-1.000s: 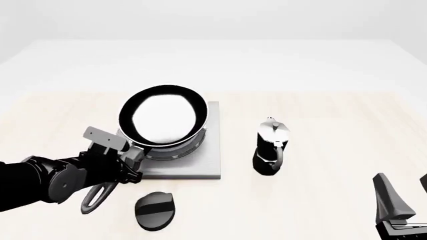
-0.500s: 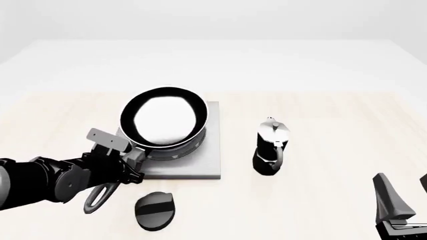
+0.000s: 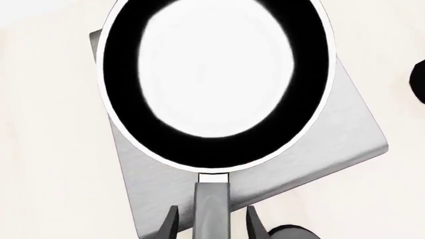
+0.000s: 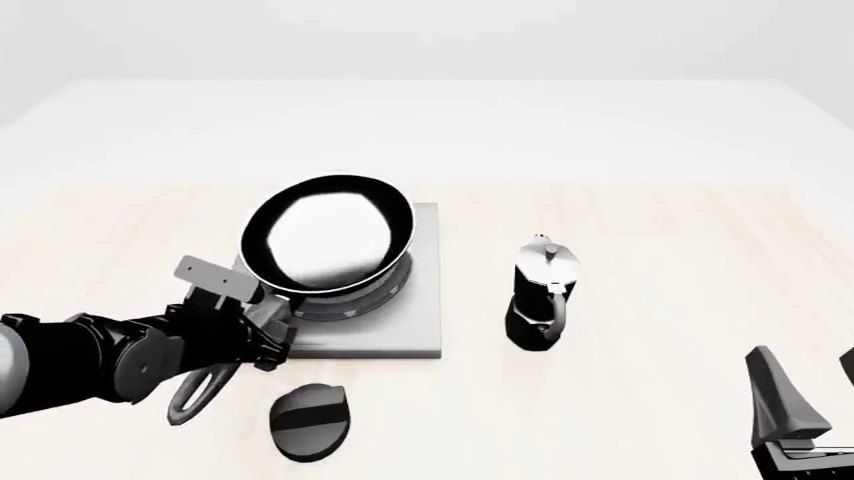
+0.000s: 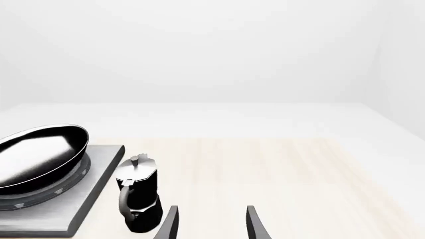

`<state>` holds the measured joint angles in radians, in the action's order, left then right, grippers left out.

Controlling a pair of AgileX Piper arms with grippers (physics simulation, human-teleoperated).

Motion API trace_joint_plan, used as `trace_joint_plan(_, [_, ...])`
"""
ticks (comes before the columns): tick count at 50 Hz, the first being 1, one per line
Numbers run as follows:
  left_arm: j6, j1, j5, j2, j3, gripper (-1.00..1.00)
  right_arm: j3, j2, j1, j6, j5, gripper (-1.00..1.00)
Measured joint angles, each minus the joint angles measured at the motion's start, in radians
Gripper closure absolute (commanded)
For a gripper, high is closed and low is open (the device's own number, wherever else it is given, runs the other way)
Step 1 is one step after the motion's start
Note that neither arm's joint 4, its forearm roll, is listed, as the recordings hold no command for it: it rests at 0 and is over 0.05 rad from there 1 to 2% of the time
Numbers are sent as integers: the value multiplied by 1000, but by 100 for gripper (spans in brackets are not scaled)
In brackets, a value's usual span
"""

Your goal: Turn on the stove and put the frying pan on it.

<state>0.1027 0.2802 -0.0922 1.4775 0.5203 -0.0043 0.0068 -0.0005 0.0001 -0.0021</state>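
pale wood table [image 4: 641, 230], plain white backdrop

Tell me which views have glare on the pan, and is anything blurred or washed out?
Left wrist view: the frying pan has a big white reflection hiding its base, edges soft. Front view: the same white patch fills the frying pan, and the far table fades into the bright background. Right wrist view: a milder sheen on the pan; the moka pot is crisp. Shadows are faint throughout.

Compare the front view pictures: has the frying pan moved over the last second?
Yes, slightly. The frying pan has sunk a little toward the stove, its rim lower against the slab's far edge, its handle in the left claw.
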Motion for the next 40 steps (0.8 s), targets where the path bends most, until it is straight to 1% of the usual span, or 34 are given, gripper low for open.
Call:
trace_joint_plan(16, [7,3,18,-29,3,-100,0,0,0,0,0,-100])
trace_joint_plan(29, [4,-1,75,-125,7,-100,0,0,0,0,0,-100])
trace_joint_plan(40, [-13,0,120,-215,6,-100,0,0,0,0,0,-100])
